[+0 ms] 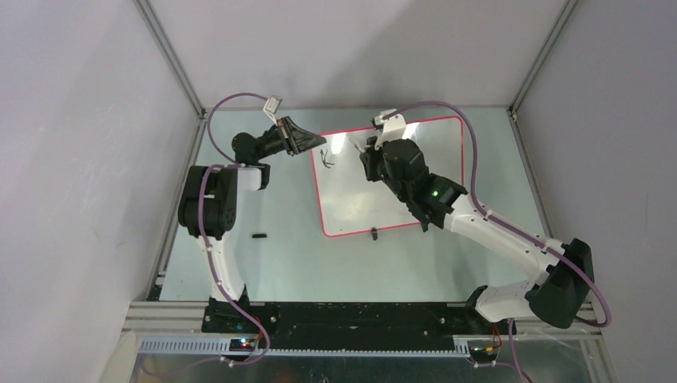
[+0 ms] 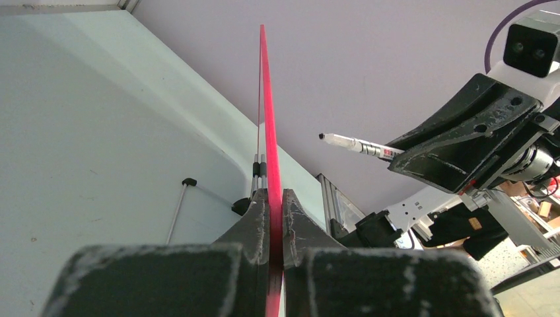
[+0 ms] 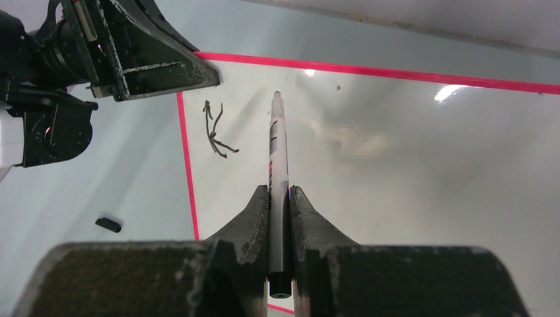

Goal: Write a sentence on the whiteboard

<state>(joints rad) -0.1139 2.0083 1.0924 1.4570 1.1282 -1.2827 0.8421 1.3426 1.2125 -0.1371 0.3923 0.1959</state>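
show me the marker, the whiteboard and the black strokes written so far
marker (image 3: 278, 148): right wrist view, on its white barrel
whiteboard (image 1: 345, 203): top external view, bare white face
black strokes (image 3: 214, 134): right wrist view, where the lines cross

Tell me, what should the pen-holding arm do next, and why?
Probably lower the marker onto the whiteboard just right of the first letter and start the next stroke: the right gripper holds its tip lifted off the surface, and the left gripper clamps the rim.

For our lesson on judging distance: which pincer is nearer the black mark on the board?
Left. The left pincer clamps the board's edge right beside the mark; the right pincer, holding the marker, sits further along the board.
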